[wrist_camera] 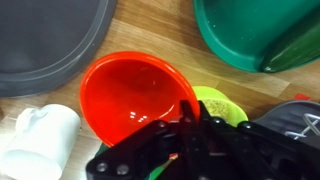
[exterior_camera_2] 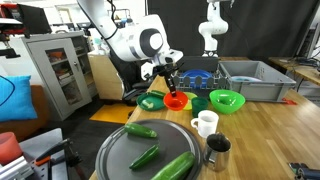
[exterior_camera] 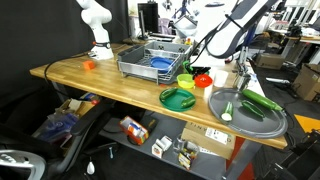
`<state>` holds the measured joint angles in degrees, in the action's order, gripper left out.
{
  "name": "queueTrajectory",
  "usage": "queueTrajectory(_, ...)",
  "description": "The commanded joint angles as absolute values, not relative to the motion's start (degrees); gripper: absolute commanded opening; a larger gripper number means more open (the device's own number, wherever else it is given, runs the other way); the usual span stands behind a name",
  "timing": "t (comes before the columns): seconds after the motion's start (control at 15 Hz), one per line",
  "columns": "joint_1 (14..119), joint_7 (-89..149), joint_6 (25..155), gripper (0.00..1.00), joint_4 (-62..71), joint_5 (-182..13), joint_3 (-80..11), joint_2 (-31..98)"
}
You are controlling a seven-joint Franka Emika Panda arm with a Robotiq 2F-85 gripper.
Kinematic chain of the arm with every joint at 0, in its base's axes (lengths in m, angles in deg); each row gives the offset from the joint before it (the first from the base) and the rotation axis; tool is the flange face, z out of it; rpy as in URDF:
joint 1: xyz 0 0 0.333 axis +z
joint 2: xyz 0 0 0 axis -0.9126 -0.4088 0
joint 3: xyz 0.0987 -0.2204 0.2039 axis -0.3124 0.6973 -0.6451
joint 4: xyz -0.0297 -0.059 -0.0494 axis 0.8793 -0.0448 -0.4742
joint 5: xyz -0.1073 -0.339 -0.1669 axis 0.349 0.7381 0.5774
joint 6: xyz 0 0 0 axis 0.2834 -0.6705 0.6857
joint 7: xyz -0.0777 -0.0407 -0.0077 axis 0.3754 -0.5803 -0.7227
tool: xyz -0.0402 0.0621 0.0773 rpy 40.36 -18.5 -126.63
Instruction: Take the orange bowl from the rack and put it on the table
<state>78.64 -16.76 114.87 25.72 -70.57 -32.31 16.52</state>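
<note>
The table point(exterior_camera: 100, 85) fills both exterior views, a long pale wooden top with a lower shelf. The robot arm point(exterior_camera_2: 135, 42) reaches down over the table's crowded end. The rack point(exterior_camera: 130, 68), grey wire with a blue dish inside, stands on the tabletop at about 10 o'clock from the cluster of dishes in an exterior view. The round grey tray point(exterior_camera_2: 120, 158) lies at the near corner with dark green cucumbers point(exterior_camera_2: 143, 157) on it. In the wrist view its edge point(wrist_camera: 50, 40) sits at 10 o'clock from the bowl. A dark green plate point(wrist_camera: 260, 35) lies at 2 o'clock. The orange bowl point(wrist_camera: 135, 100) is out of the rack, upright and low over the wood between tray and plate. Whether it touches the table cannot be told. In both exterior views it sits just beside the green plate point(exterior_camera: 178, 98). A lime-green bowl point(wrist_camera: 225, 105) peeks out at 4 o'clock, touching or nearly so. A white mug point(wrist_camera: 40, 140) stands at 8 o'clock, close by but apart. The gripper point(wrist_camera: 193, 110) comes in at 5 o'clock and is clenched on the orange bowl's rim, one finger inside and one outside
</note>
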Motion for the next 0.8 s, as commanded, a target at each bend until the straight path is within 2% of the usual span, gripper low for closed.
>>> queueTrajectory(0.0,78.34,-9.35,112.81,0.02,21.17,-75.05,-32.94,13.05)
queueTrajectory(0.73,79.87,-2.07,102.79,0.02,17.33,-79.3,-33.64,11.04)
